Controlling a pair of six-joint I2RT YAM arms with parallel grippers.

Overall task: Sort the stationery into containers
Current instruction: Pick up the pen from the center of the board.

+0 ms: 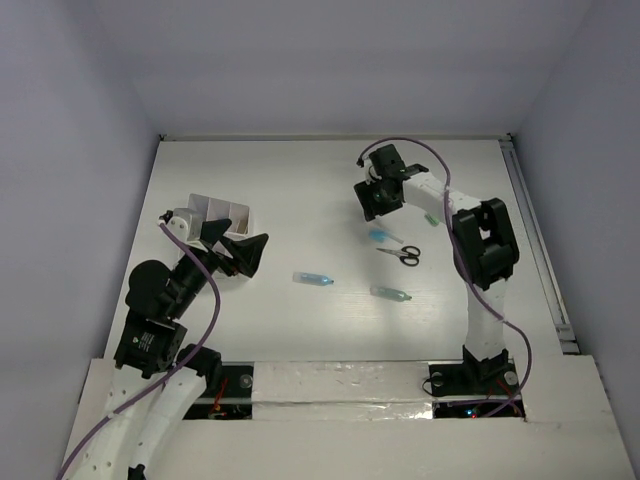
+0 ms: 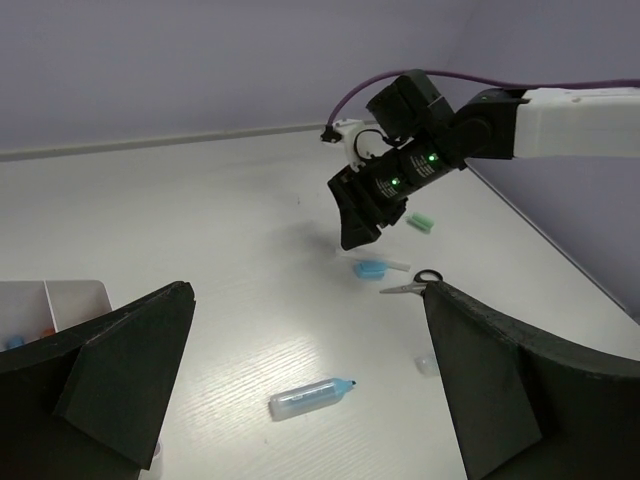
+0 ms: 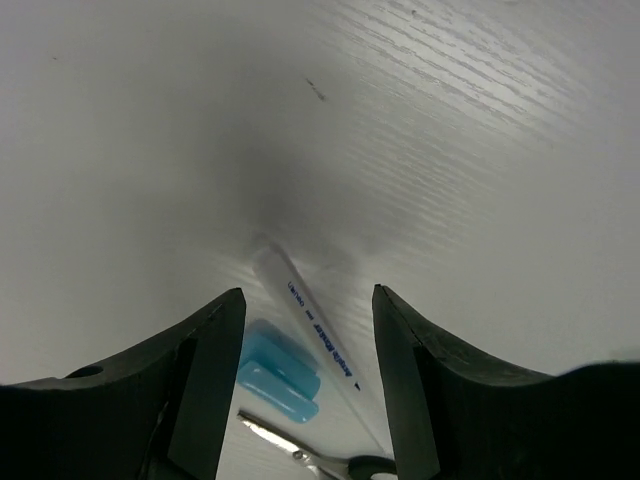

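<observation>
A pale wood-grain table [image 1: 300,180] held the scene, with blank walls on three sides. The right arm [image 1: 480,250] reached from the near edge out over the far right of the table. The left arm [image 1: 160,300] was folded low at the near left.

The white compartment box [image 1: 225,212] stood on the left side of the table, just beyond the left gripper [image 1: 237,245]. That claw was spread wide and gripped nothing. The left wrist view gave only one corner of the box, too little to tell what lay inside.

The right gripper [image 3: 308,298] hung above the tabletop with its fingers parted and nothing caught between them. A cluster of stationery lay directly beneath it.

In that cluster, the small black-handled scissors [image 1: 400,254] lay flat, nearest the arm bases. A thin white pen [image 3: 310,320] with blue print lay just beyond them. A light-blue piece [image 3: 278,372] lay beside the pen, close enough that contact could not be judged. A small green piece [image 1: 430,218] lay on its own to the right, under the right arm.

Nearer the middle of the table lay a pale blue capsule [image 1: 312,278] with a darker tip. A teal capsule [image 1: 390,293] lay to its right, well apart from it. All of these items lay loose on the table, well clear of the box.
</observation>
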